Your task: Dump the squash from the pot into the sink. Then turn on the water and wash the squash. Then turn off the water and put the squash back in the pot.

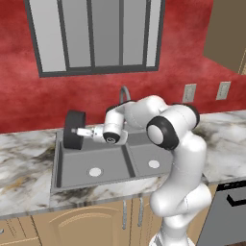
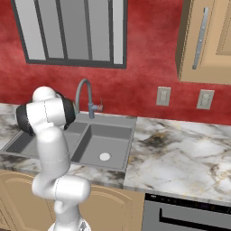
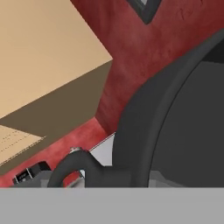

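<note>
Squash cannot be made out in any view; whether it lies inside the pot (image 1: pixel 73 130) cannot be told. The pot is held tipped on its side above the back left corner of the sink (image 1: pixel 115 166), its handle gripped by the gripper (image 1: pixel 80 131), whose fingers are closed on the handle. In the hand view the pot's dark wall (image 3: pixel 183 122) and a loop handle (image 3: pixel 72 168) are seen close up. A white drain (image 1: pixel 95 171) is seen in the left basin, and the faucet (image 2: pixel 85 97) stands behind the sink.
</note>
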